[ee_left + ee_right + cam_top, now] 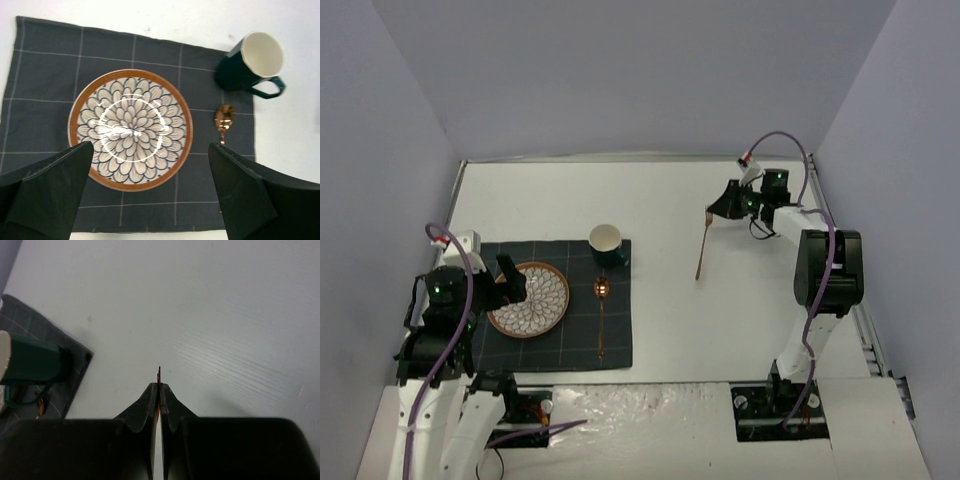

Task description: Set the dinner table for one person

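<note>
White and flat, the dinner table fills the floor of the workspace, with its metal rail showing along the right edge. On its left half lies the dark grid-lined placemat. The flower-patterned plate sits on the mat. The copper spoon lies on the mat just to the plate's right, and the dark green mug stands at the far right corner of the mat.

Your right gripper is out over the bare right half of the table, well apart from the mat. Its jaws are pressed together on the upper end of a slim copper utensil. It is a fork, but whether its lower end touches the table cannot be told. The wrist view shows only a thin copper edge poking out between the closed fingers.

Your left gripper hangs above the plate with its jaws spread wide and nothing between them.

The step in hand looks like carrying this utensil to the place setting. Lift it fully before you travel, since the pinch sits near one end and the piece may swing. Pass on the near side of the mug, lay the utensil parallel to the spoon, off the plate's rim, and keep clear of the left arm.
</note>
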